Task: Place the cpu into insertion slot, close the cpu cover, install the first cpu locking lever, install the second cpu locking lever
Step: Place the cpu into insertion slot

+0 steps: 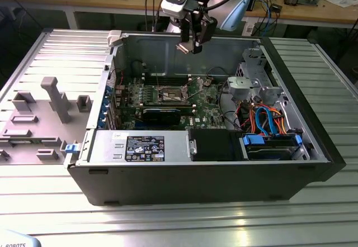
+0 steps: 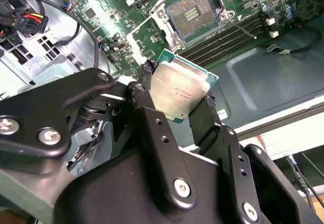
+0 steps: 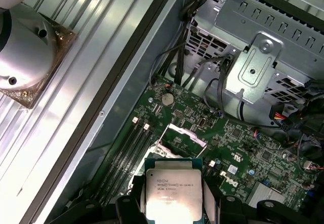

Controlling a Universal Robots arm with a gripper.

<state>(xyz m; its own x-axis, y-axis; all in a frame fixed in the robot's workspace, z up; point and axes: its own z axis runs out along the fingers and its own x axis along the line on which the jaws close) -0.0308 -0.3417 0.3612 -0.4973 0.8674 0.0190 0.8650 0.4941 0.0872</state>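
My gripper (image 1: 189, 46) hangs above the open computer case, shut on the cpu (image 1: 182, 48). In both wrist views the black fingers (image 2: 148, 71) clamp two opposite edges of the cpu (image 2: 177, 88), a silver-topped square chip with a green rim. The same chip (image 3: 173, 193) sits between the gripper's (image 3: 174, 206) fingers. Below, the insertion slot (image 2: 192, 13) lies on the green motherboard with its dark contact field uncovered and a shiny metal frame around it; it is also seen as a small square (image 1: 170, 95). The cpu is well above the slot and apart from it. I cannot tell the cpu cover apart.
Long memory slots (image 2: 238, 29) run beside the socket. A black card (image 1: 162, 113), a power supply (image 1: 145, 146), a metal drive cage (image 1: 254, 85) and coloured cables (image 1: 268, 118) fill the case. A grey fixture tray (image 1: 45, 113) lies at the exterior view's left.
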